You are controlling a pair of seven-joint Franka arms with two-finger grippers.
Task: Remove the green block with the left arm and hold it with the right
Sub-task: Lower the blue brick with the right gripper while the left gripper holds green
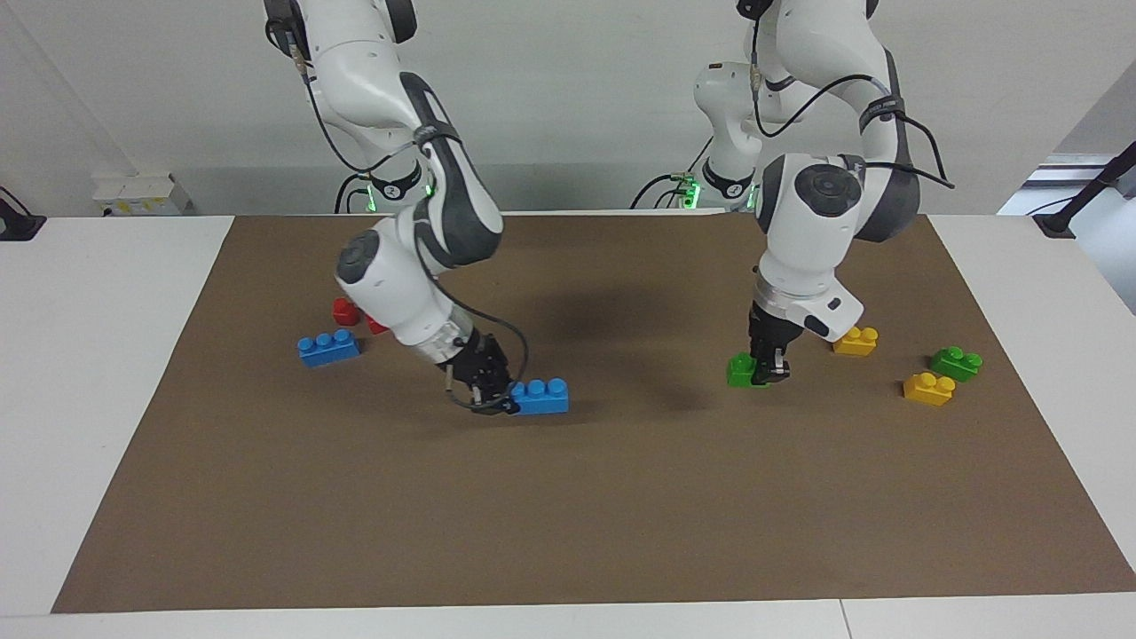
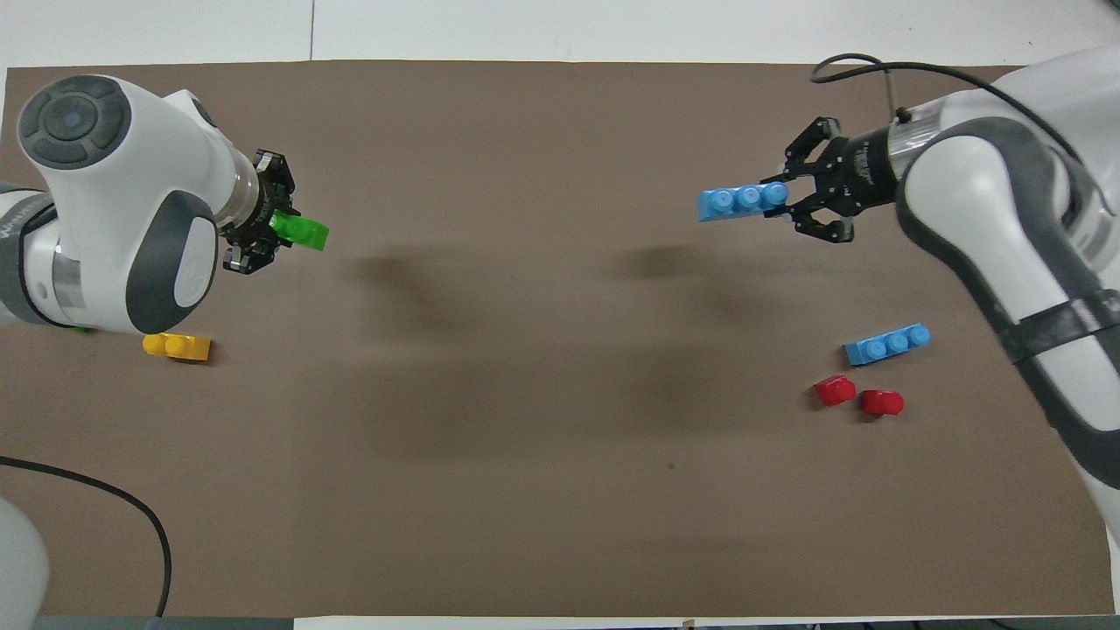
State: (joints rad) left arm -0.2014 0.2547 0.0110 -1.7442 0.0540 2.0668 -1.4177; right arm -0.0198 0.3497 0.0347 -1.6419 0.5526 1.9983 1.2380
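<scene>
The green block is a small lime-green brick that is held up above the mat toward the left arm's end. My left gripper comes straight down and is shut on the end of it. In the overhead view the green block sticks out of the left gripper. My right gripper is well above the mat toward the right arm's end, shut on one end of a blue three-stud brick. The overhead view shows the same blue brick in the right gripper.
Two yellow bricks and a darker green brick lie beside the left gripper, toward the mat's edge. A second blue brick and two red pieces lie near the right arm. The brown mat covers the table.
</scene>
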